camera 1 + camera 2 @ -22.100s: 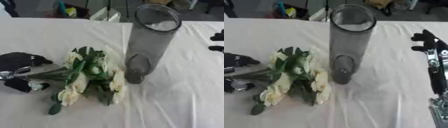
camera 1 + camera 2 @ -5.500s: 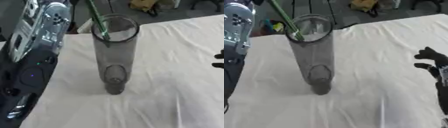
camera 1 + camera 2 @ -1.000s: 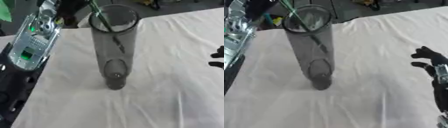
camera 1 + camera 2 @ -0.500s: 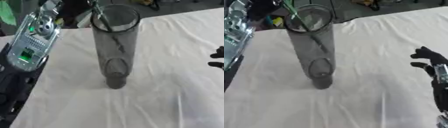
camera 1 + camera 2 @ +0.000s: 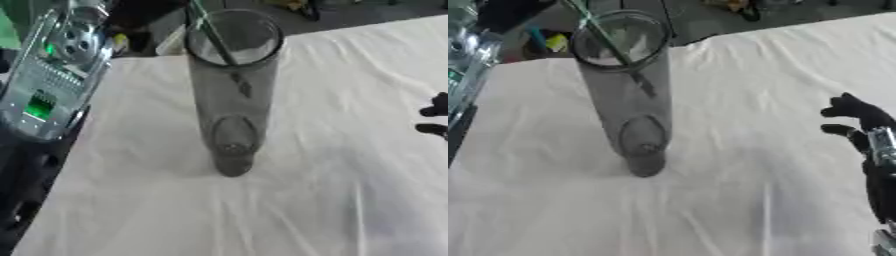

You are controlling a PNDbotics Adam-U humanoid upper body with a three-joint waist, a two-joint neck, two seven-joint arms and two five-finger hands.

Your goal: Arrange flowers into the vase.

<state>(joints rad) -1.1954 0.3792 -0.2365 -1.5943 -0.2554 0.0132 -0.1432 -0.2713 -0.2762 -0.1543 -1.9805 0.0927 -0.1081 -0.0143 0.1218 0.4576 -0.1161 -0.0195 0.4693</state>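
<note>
Tall vase (image 5: 233, 95) of smoky, see-through material, perhaps glass, white creased cloth over the table (image 5: 350, 165), glossy silver metal on the left arm (image 5: 52, 75), matt black right hand (image 5: 859, 122)

Both views come from the robot's head, side by side, looking steeply down and forward onto the white-clothed counter (image 5: 332, 165) from close above. Each shares the same middle ground: the tall smoky vase (image 5: 231, 90), seen from above so its open rim faces the lens, with a green stem (image 5: 213, 35) slanting into it. The left eye view sits a little further left, so the vase falls near its centre, the left arm (image 5: 44, 85) fills its left side and the right hand (image 5: 852, 117) is cut off at its right edge. The right eye view pushes the vase leftward and shows that hand whole near its right edge. Dark floor lies beyond the counter's far edge in both.
</note>
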